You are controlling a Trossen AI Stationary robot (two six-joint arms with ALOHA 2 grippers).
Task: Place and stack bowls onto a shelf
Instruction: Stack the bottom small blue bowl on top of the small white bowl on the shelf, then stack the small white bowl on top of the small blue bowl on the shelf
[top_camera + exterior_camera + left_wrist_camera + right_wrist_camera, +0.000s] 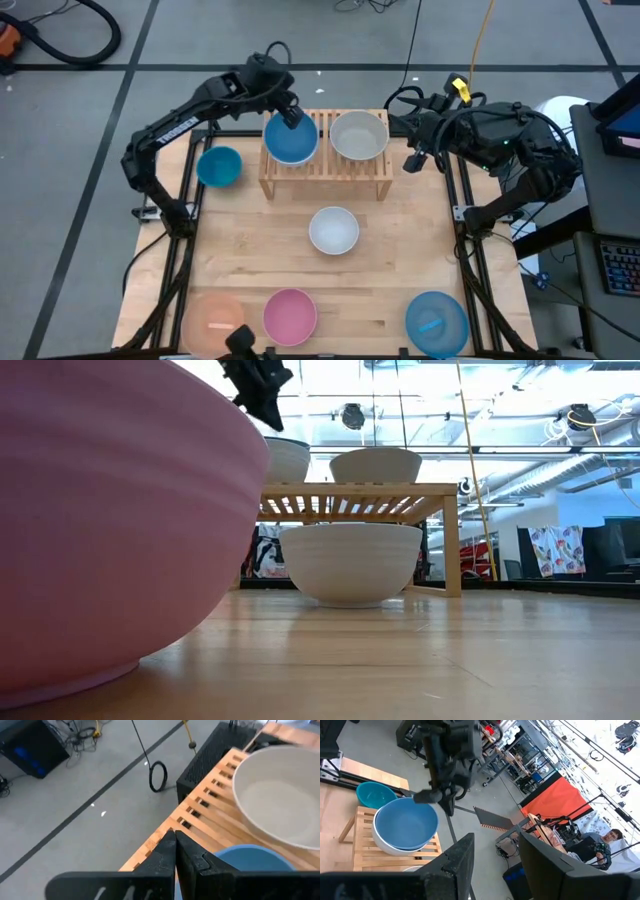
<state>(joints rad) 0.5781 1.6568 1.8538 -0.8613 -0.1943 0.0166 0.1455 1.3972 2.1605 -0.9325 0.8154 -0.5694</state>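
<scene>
My left gripper (292, 117) is pinched closed, empty, above the round blue plastic bowl (289, 142) on the light-wood slatted shelf (325, 172); my right gripper (495, 865) is partly open, empty.

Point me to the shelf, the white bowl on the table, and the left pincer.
shelf (325, 172): high view, bare slats between the two bowls.
white bowl (333, 230): high view, middle of its inside.
left pincer (291, 117): high view, its tips, shut above the blue bowl's rim.

A blue bowl (405, 824) sits nested in a white bowl (395, 846) on the slatted shelf (362, 851). The left gripper (446, 806) hangs over its rim (fingers together). A teal bowl (374, 795) lies beyond.
</scene>
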